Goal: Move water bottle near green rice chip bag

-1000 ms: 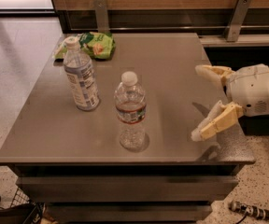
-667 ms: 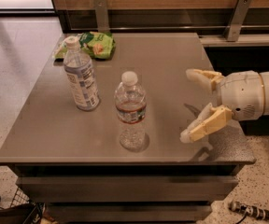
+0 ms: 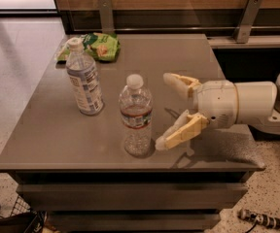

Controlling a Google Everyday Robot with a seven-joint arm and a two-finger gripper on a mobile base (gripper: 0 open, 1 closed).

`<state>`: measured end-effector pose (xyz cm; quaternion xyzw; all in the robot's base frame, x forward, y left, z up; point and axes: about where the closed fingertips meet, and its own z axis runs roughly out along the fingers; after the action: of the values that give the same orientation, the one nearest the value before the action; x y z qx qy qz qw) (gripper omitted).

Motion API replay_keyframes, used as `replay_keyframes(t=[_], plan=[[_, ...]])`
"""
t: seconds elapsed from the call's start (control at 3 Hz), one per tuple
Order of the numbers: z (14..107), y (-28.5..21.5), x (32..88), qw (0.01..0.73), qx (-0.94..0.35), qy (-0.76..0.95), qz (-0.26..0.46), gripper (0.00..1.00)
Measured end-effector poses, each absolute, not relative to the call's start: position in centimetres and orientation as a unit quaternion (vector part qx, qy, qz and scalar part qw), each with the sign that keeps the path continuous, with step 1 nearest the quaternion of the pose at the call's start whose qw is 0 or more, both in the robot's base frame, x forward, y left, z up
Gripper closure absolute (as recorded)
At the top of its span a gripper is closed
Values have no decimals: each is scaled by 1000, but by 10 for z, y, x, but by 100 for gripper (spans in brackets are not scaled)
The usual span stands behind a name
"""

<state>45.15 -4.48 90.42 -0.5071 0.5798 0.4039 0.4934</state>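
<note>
The water bottle (image 3: 136, 115) stands upright near the front middle of the grey table (image 3: 47, 130); it is clear and ribbed, with a white cap and a dark red-brown label band. The green rice chip bag (image 3: 99, 45) lies flat at the table's far left corner. My gripper (image 3: 165, 110) reaches in from the right on a white arm, just right of the water bottle at its height. Its two tan fingers (image 3: 181, 130) are spread wide and hold nothing. The near fingertip is close to the bottle's base.
A taller bottle with a pale blue-white label (image 3: 84, 79) stands left of the water bottle, between it and the chip bag. A wooden wall with metal brackets (image 3: 247, 16) runs behind the table. The table top drops off at the left and front edges.
My gripper has moved left across the table toward the water bottle, fingers still spread. The bottles and bag have not moved.
</note>
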Motion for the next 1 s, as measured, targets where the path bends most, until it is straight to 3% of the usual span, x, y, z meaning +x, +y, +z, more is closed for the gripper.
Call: replay_keyframes(t=[0.67, 1.0], plan=[[910, -6, 437, 501, -519, 543, 430, 0], [914, 3, 429, 505, -525, 536, 427, 18]])
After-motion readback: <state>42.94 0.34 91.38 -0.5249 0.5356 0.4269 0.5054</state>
